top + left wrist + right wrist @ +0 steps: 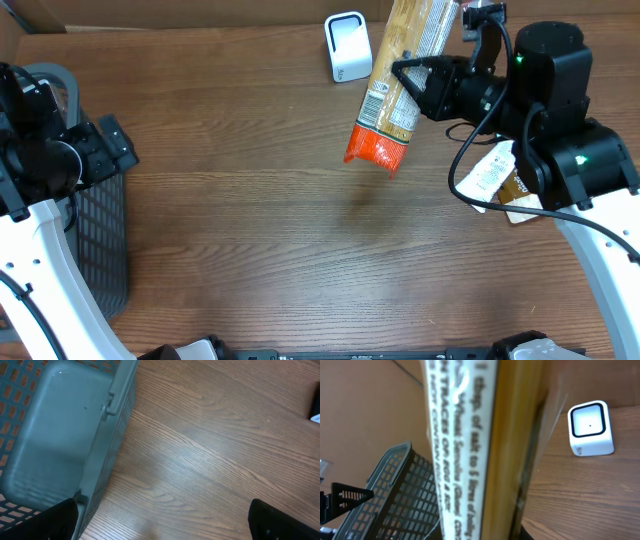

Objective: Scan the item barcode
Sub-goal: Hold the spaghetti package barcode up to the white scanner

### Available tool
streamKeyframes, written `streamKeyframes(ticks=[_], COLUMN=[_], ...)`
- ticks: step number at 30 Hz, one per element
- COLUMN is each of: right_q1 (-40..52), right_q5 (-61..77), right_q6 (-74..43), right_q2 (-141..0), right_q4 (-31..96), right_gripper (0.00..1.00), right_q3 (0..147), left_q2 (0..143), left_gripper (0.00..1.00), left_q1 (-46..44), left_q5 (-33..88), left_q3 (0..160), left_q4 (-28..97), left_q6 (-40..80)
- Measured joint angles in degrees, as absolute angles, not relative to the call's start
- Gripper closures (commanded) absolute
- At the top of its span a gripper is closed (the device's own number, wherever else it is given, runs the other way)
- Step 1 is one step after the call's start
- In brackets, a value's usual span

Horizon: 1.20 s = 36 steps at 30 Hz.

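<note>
1. While the right gripper [412, 88] is clamping its narrowed fingers on the spaghetti packet [392, 70], the packet is hanging tilted above the table [250, 220], near the white scanner [348, 47].
2. The left gripper [115, 148] is holding nothing, its fingers spread wide, beside the grey basket [105, 230].

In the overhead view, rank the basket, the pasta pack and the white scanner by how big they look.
1. Basket, though it is partly hidden.
2. Pasta pack; it is held up nearer the camera, so it may look bigger than it is.
3. Scanner, clearly the smallest.
</note>
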<state>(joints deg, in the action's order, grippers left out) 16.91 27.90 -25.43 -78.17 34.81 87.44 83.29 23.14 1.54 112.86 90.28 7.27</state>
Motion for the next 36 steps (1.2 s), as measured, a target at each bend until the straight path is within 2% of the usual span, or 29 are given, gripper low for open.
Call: streamKeyframes(ticks=[6,11,15,19,26,33,36], right_q1=[22.2,28.5,30.6,31.2,31.7,31.9,31.6], right_q5=[12.2,-7.8,-21.3,-30.9,-31.8,-28.8,-26.3], right_q6=[-21.1,-11.7,2.0,20.9,43.2,55.2,60.2], right_q2=[-79.0,-86.7,-97.2,-108.1,-117.1,-121.8,-126.1], right_q4=[34.6,24.9,12.3,-0.6,-12.8,-16.3,-21.9], right_gripper=[0.96,0.96,0.96,0.96,0.96,0.96,0.96], right_q3=[87.4,87.4,87.4,87.4,87.4,92.5,95.7], left_q2=[83.3,83.3,83.3,83.3,83.3,83.3,83.3], left_gripper=[0.00,0.00,0.01,0.00,0.00,0.00,0.00], left_q1=[23.1,23.1,23.1,23.1,23.1,23.1,23.1], left_q5=[1.5,1.5,1.6,1.6,1.5,1.5,1.5], left_q3=[112.9,112.9,112.9,112.9,112.9,112.9,112.9], left_q4=[90.3,90.3,90.3,90.3,90.3,90.3,90.3], left_q6=[7.3,7.3,7.3,7.3,7.3,7.3,7.3])
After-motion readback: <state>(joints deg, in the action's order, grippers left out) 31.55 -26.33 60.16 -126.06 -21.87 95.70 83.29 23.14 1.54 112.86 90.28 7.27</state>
